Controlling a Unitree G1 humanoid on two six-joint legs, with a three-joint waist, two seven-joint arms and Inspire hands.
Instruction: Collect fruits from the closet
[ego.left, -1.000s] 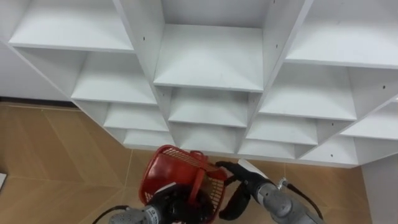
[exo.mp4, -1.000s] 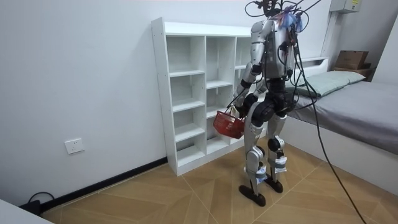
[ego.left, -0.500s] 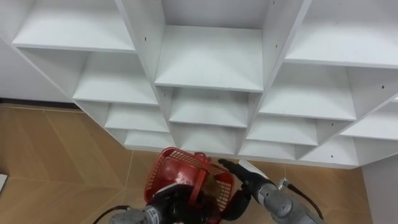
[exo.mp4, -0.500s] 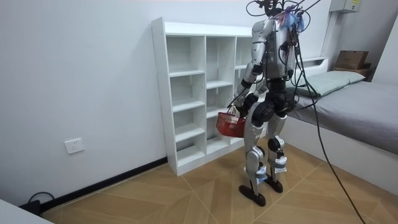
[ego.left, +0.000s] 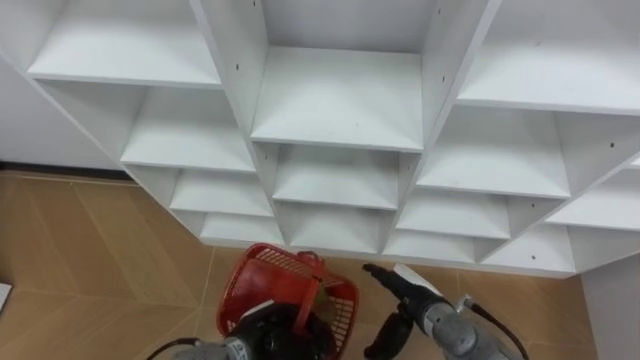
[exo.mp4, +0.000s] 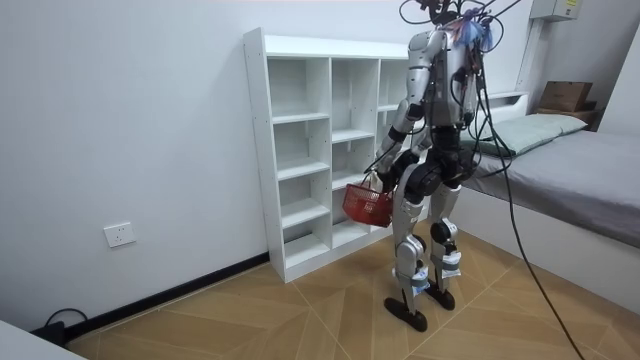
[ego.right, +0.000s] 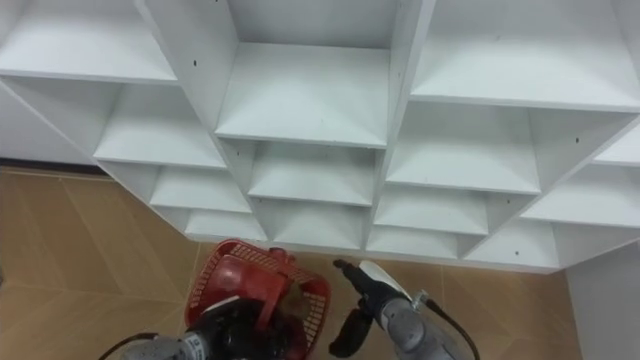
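I stand facing the white shelf unit (ego.left: 335, 100). My left hand (ego.left: 268, 335) is curled on the near side of the red basket (ego.left: 255, 285), held low before the bottom shelves. What lies inside it I cannot tell. My right hand (ego.left: 400, 290) hangs just beside the basket, fingers straight and holding nothing.

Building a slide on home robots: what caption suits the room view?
Humanoid robot stands facing a white shelf unit, red basket in its left hand, bed behind it.
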